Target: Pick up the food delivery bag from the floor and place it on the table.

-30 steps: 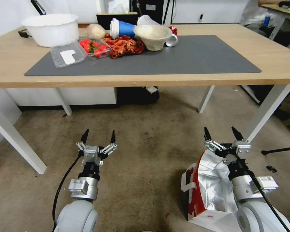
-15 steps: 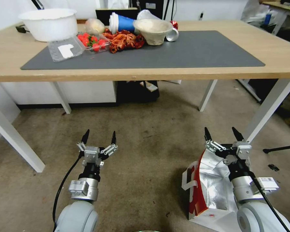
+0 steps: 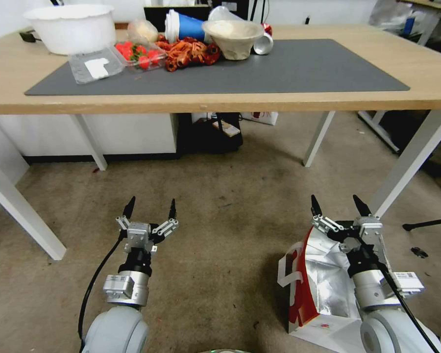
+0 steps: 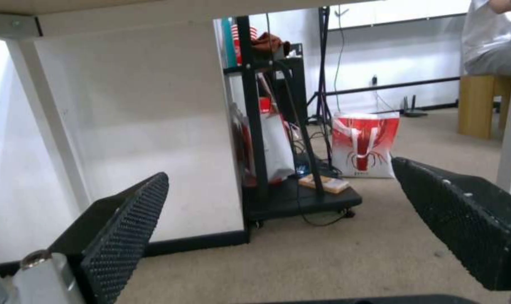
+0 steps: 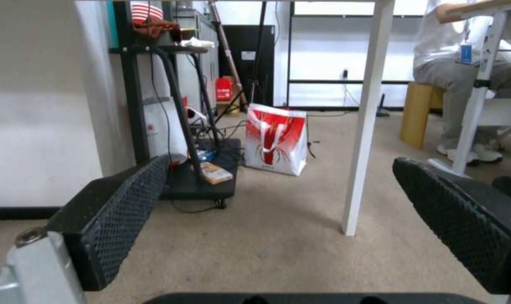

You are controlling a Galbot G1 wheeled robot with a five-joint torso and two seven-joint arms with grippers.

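The food delivery bag [image 3: 323, 279] stands on the floor [image 3: 220, 235] at the lower right, its mouth open and its silver lining, red side and white strap showing. My right arm reaches over it, and my right gripper [image 3: 335, 202] is open just beyond the bag's far rim, holding nothing. Out over bare carpet, my left gripper [image 3: 152, 203] is also open and empty. The table [image 3: 230, 100] with its dark grey mat [image 3: 304, 68] stretches across in front. In the wrist views the left gripper [image 4: 278, 198] and right gripper [image 5: 278, 198] are spread wide.
A white bowl [image 3: 71, 27], strawberries [image 3: 139, 54], crayfish [image 3: 188, 51], a blue cup [image 3: 186, 27] and a paper bowl [image 3: 232, 37] crowd the mat's far left. White table legs [image 3: 411, 162] stand close to the right gripper. Under the table are a black cart [image 3: 210, 135] and another red-and-white bag [image 5: 275, 139].
The head camera has moved: the table now sits higher in the picture and more floor beneath it shows. Both grippers stay open, and the bag has not moved.
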